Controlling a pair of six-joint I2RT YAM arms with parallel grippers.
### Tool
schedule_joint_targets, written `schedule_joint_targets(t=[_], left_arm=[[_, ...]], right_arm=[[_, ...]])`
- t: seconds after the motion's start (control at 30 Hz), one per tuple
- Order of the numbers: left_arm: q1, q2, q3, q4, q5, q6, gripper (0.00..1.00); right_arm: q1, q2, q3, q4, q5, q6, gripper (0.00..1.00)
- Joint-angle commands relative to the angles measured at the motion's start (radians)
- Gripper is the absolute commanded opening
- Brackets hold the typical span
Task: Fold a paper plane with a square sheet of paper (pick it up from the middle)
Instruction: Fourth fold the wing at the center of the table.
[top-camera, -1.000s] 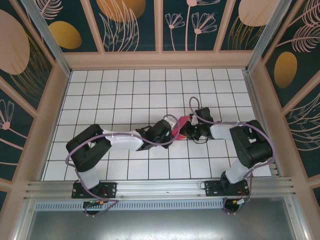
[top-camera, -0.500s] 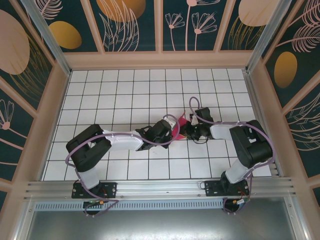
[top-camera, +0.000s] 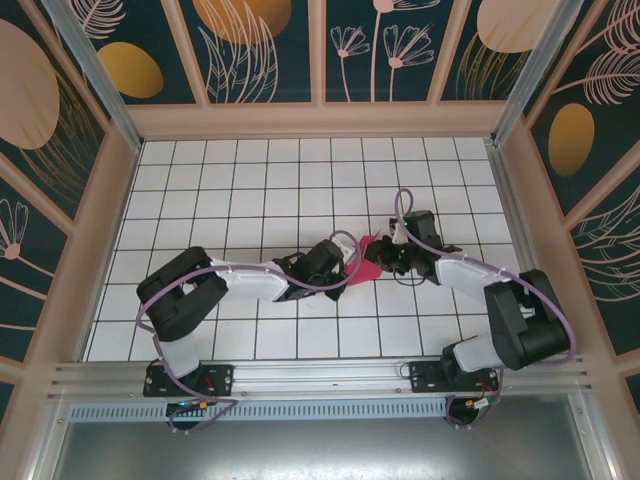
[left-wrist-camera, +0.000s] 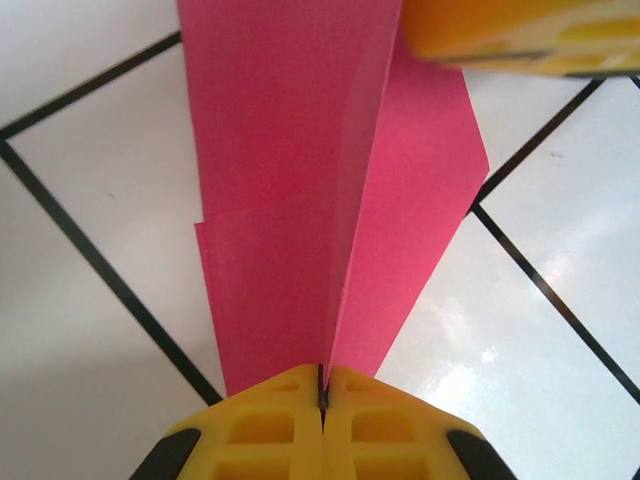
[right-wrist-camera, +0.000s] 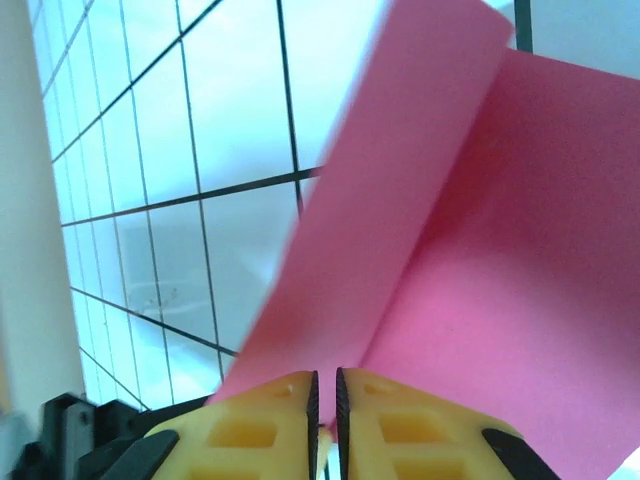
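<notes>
The square sheet of paper is folded into a narrow magenta-pink paper plane (top-camera: 368, 249) with a centre crease, held by my left gripper over the middle of the table. In the left wrist view my left gripper (left-wrist-camera: 322, 388) is shut on the raised centre crease of the plane (left-wrist-camera: 290, 190), whose wings spread to either side over the tiles. My right gripper (right-wrist-camera: 326, 398) is over the pink paper (right-wrist-camera: 470, 260) at the other end, its pads nearly together with nothing between them. From above, the left gripper (top-camera: 349, 269) and right gripper (top-camera: 384, 256) face each other across the paper.
The table (top-camera: 250, 180) is white tile with a black grid, walled by wooden frames (top-camera: 320, 120) at the back and sides. A metal rail (top-camera: 320, 375) runs along the near edge by the arm bases. A yellow finger of the right gripper (left-wrist-camera: 520, 35) shows in the left wrist view.
My left gripper has closed on the paper's centre crease. The right arm has swung its elbow out to the right and its wrist slightly farther back, not holding the paper.
</notes>
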Motion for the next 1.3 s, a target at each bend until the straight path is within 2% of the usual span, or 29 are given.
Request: schedule_joint_targets(t=[0.0,0.43,0.57,0.77,0.97,1.07,1.17,1.27], left_arm=[[0.019,0.032,0.026,0.037,0.095,-0.024,0.07],[0.079,0.092,0.077,0.065,0.302,-0.06,0.09],[0.085,0.114,0.1,0.07,0.334,-0.066,0.09],[0.093,0.135,0.111,0.086,0.374,-0.08,0.1],[0.1,0.118,0.093,0.086,0.35,-0.087,0.17],[0.101,0.103,0.082,0.072,0.319,-0.079,0.27],[0.1,0.088,0.074,0.053,0.308,-0.062,0.3],[0.099,0.074,0.069,0.057,0.3,-0.054,0.29]], right_arm=[[-0.005,-0.037,-0.025,0.015,-0.028,0.021,0.15],[0.002,0.034,-0.007,0.073,-0.096,0.042,0.14],[0.005,0.067,-0.002,0.105,-0.104,0.055,0.13],[0.004,0.116,0.014,0.089,-0.048,0.054,0.13],[-0.01,0.127,0.001,0.086,0.005,0.06,0.13],[-0.016,0.124,-0.003,0.079,0.013,0.064,0.13],[-0.018,0.117,-0.003,0.076,0.017,0.064,0.13],[-0.02,0.118,-0.004,0.077,0.016,0.067,0.13]])
